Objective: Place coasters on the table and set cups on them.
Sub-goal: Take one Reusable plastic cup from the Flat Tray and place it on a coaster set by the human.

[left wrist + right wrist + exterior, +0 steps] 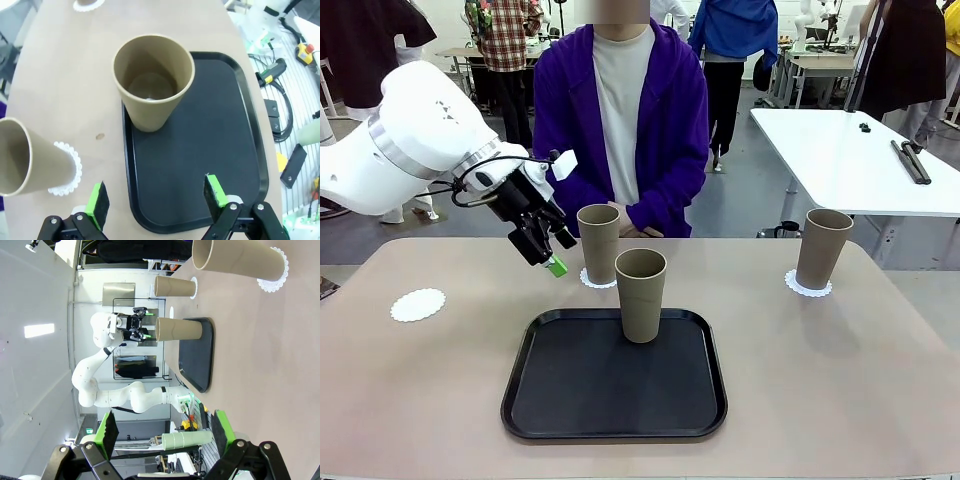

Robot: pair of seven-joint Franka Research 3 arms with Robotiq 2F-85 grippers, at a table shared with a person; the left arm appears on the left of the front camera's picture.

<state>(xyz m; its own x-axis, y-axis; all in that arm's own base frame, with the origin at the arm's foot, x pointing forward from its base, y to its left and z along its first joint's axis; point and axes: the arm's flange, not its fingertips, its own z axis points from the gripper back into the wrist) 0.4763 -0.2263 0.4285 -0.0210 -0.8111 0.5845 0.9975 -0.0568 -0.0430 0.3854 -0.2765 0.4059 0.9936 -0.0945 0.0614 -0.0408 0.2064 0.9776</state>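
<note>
Three tan cups stand on the beige table (840, 390). One cup (598, 243) sits on a white coaster (598, 279) in front of the person. A second cup (823, 248) rests on a coaster (807, 286) at the right. The third cup (640, 295) stands upright on the black tray (570, 400), seen from above as cup (152, 80). A bare coaster (418, 304) lies at the left. My left gripper (546, 252) hovers open, left of the middle cup; its view shows the gripper (157, 197) over the tray (200, 150). My right gripper (165, 430) is open and holds nothing.
A person in a purple jacket stands at the far edge behind the middle cup. A white table (860, 160) with black tools is at the back right. Bare tabletop lies around the lone coaster at the left and to the right of the tray.
</note>
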